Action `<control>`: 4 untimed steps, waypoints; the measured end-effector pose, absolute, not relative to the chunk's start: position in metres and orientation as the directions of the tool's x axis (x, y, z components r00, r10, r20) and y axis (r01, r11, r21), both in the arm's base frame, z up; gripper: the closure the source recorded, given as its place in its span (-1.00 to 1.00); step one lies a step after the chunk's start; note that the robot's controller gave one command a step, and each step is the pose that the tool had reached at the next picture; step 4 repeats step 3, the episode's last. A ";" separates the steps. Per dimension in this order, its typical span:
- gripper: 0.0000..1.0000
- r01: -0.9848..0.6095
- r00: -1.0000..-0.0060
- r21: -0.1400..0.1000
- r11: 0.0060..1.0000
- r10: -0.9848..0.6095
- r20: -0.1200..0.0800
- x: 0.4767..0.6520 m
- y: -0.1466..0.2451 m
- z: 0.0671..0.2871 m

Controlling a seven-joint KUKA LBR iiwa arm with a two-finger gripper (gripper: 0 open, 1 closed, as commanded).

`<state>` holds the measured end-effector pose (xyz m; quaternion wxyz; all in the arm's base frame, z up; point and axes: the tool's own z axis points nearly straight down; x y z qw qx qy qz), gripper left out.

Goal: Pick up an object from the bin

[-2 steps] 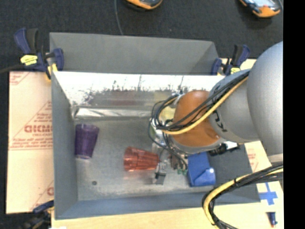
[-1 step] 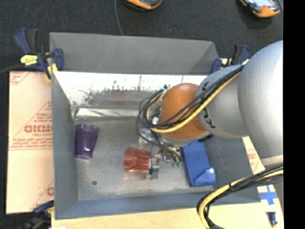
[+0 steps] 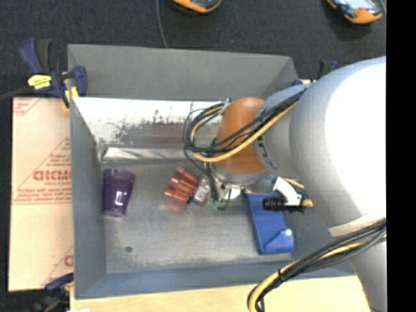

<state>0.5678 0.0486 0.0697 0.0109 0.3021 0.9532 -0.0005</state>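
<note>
Camera view is showing you a copper-red ribbed piece (image 3: 177,188) lying near the middle of the bin (image 3: 162,242), slanted across the floor. Its right end is sitting just beside the gripper (image 3: 214,197). The gripper is hanging low over the floor at that end. It is perhaps touching the piece, though the view there is too poor to be sure. You are not getting enough of the claw to judge how wide it is standing or whether it is gripping anything, so that cannot be told.

Above the gripper, the orange cover (image 3: 240,135) is blocking your sight of the wrist, and black and yellow cables (image 3: 205,142) are looping out to its left. The pale arm (image 3: 338,142) is reaching in from the right and covering that side of the bin.

Moving outward, a blue flat thing (image 3: 268,229) is lying to the right of the gripper, near the front wall. A small white, black and yellow thing (image 3: 286,201) is resting just above the blue one, partly under the arm. Well apart on the left, a purple cup (image 3: 117,192) is sitting close to the left wall.
</note>
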 end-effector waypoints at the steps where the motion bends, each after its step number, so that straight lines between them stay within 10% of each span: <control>1: 1.00 0.575 -0.818 0.005 0.818 0.575 -0.021 0.568 0.048 0.070; 3: 1.00 0.568 -0.823 -0.001 0.823 0.568 -0.015 0.563 0.050 0.202; 4: 1.00 0.568 -0.823 -0.001 0.823 0.568 -0.015 0.563 0.050 0.202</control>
